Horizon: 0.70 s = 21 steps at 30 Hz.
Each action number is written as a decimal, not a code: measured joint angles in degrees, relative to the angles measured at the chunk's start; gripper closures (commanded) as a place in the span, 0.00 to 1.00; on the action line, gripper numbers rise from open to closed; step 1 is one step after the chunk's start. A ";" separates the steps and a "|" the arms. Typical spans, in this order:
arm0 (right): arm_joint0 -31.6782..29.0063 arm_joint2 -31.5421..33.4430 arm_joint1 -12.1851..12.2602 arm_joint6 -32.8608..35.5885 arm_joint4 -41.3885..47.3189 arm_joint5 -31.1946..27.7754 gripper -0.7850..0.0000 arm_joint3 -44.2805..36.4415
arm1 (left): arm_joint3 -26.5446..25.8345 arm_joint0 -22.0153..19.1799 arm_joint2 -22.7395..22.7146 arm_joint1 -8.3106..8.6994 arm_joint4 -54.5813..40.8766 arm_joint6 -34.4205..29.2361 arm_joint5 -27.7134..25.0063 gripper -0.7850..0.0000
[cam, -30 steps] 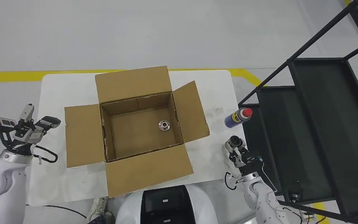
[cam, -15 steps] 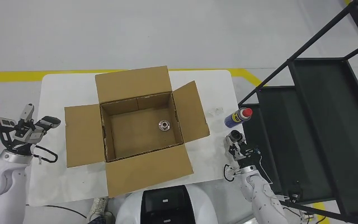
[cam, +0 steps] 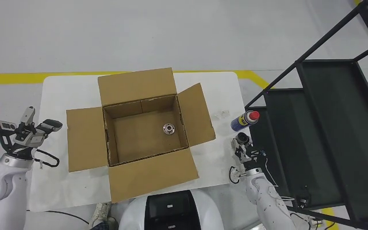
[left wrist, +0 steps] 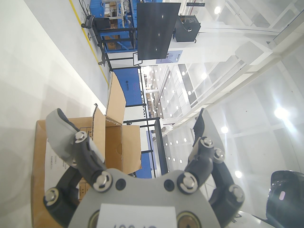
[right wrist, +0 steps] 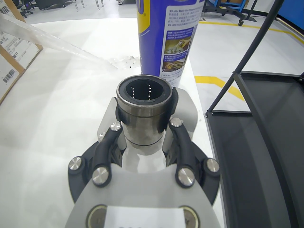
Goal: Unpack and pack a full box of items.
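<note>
An open cardboard box (cam: 144, 135) stands in the middle of the white table (cam: 63, 86), its flaps spread out. A small round metal part (cam: 169, 128) lies on the box floor near its right wall. My right gripper (cam: 242, 142) is at the table's right edge, shut on a steel cylindrical bearing (right wrist: 143, 117) that stands upright between its fingers. A blue spray can (cam: 244, 121) with a red cap stands just beyond it (right wrist: 167, 24). My left gripper (cam: 35, 127) hovers off the table's left edge, open and empty (left wrist: 129, 124), facing the box (left wrist: 114, 141).
A black metal shelf rack (cam: 313, 138) stands right against the table's right side, close to my right arm. A strip of clear tape (right wrist: 59, 46) trails from a box flap onto the table. Yellow floor tape (cam: 23, 77) runs behind the table.
My right gripper has shifted slightly toward the spray can with the bearing in it. The left arm has not moved.
</note>
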 measured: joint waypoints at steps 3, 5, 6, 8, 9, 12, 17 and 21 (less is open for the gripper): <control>-0.16 -0.32 0.04 -0.24 0.16 -0.10 0.00 0.29 | 0.00 0.00 0.00 0.00 0.00 0.00 0.00 0.00; -0.36 -0.51 0.08 -0.28 0.27 -0.33 0.00 0.22 | 0.00 0.00 0.00 0.00 0.00 0.00 0.00 0.00; -0.48 -0.57 0.11 -0.35 0.29 -0.37 0.00 0.10 | 0.00 0.00 0.00 0.00 0.00 0.00 0.00 0.00; -0.93 -0.62 0.18 -0.64 0.40 -0.43 0.00 -0.52 | 0.00 0.00 0.00 0.00 0.00 0.00 0.00 0.00; -1.21 -0.61 0.23 -0.83 0.43 -0.43 0.00 -0.98 | 0.00 0.00 0.00 0.00 0.00 0.00 0.00 0.00; -2.70 -0.38 0.44 -1.30 0.27 -0.19 0.00 -3.37 | 0.00 0.00 0.00 0.00 0.00 0.00 0.00 0.00; -8.37 0.99 1.02 -1.39 0.13 0.21 0.00 -11.90 | 0.00 0.00 0.00 0.00 0.00 0.00 0.00 0.00; -15.09 2.66 1.53 1.99 0.23 -0.19 0.00 -22.72 | 0.00 0.00 0.00 0.00 0.00 0.00 0.00 0.00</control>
